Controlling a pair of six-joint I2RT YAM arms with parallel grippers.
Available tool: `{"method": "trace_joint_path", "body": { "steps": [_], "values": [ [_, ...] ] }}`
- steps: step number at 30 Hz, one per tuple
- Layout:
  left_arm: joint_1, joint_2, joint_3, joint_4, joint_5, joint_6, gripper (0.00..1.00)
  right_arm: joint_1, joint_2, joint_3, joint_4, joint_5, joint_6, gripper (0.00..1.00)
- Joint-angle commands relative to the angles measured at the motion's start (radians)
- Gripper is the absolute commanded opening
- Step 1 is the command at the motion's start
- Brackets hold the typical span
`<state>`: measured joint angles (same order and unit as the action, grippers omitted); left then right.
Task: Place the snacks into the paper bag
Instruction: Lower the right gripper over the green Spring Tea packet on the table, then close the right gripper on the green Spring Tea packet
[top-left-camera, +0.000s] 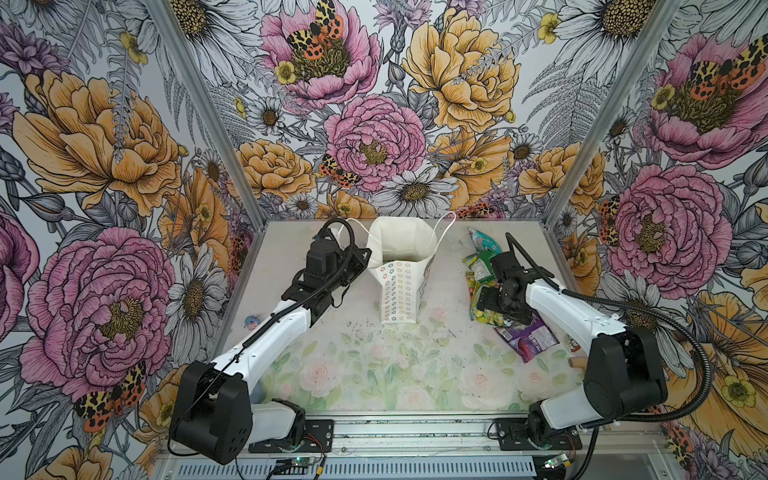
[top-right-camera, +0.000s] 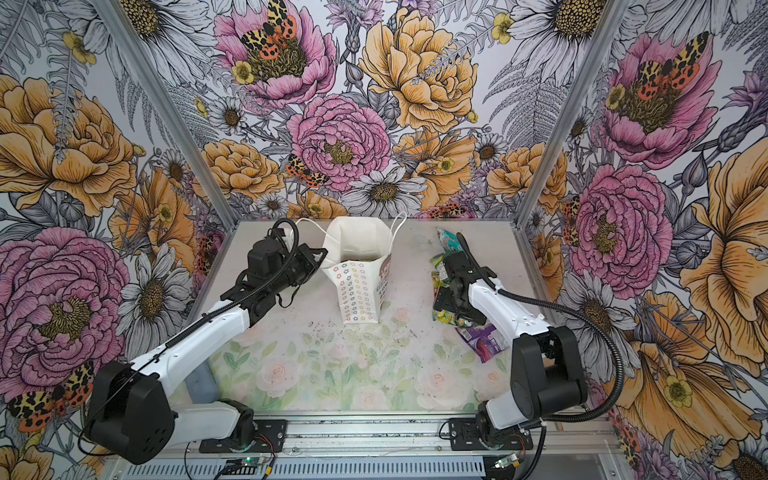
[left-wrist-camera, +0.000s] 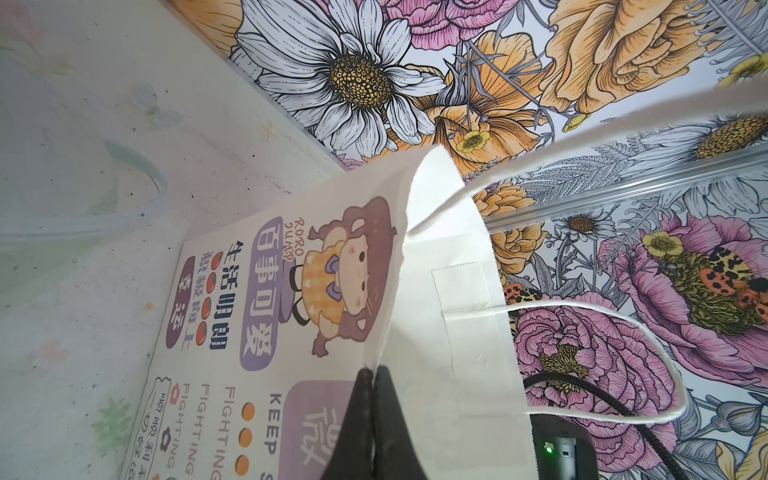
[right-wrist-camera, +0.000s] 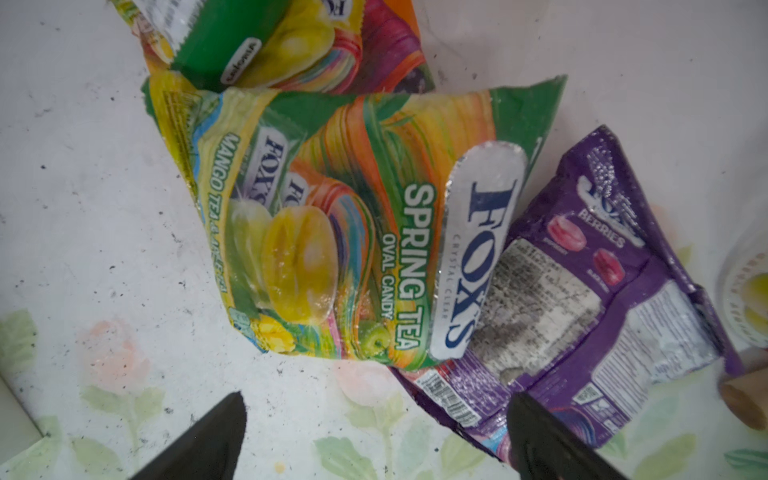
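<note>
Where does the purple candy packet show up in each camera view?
Top view: purple packet lies right of centre, below the middle of the picture.
Top view: much the same place, right of centre.
Left wrist: not in it.
Right wrist: in view, large and close.
Shared landmark: the green-yellow Spring Tea packet, overlapping its edge in the right wrist view and lying against it in a top view.

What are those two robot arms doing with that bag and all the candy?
The left end effector is pinched shut on the rim of the tall white paper bag with little flower outlines, holding it upright and open. The right end effector hangs open above the glossy green-yellow candy packet and the purple packet tucked partly under it, gripping nothing.
</note>
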<state>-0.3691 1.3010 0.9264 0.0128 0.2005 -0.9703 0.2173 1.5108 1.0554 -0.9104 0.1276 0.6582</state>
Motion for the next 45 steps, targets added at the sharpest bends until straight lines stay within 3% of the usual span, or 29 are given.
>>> {"method": "trace_joint_path", "body": {
  "steps": [1, 28, 37, 45],
  "values": [
    [-0.001, 0.015, 0.001, 0.01, 0.01, -0.004, 0.0, -0.014, 0.035, 0.031, 0.044, 0.024, 0.0, 1.0],
    [-0.004, 0.02, 0.015, -0.008, 0.0, 0.004, 0.0, -0.046, 0.272, 0.052, 0.169, -0.032, -0.024, 0.99],
    [-0.002, 0.023, 0.019, -0.009, 0.002, 0.005, 0.0, -0.047, 0.289, 0.033, 0.191, -0.046, -0.029, 0.82],
    [-0.001, 0.024, 0.022, -0.009, 0.003, 0.005, 0.0, -0.048, 0.261, -0.009, 0.199, -0.065, -0.042, 0.55]
  ]
}}
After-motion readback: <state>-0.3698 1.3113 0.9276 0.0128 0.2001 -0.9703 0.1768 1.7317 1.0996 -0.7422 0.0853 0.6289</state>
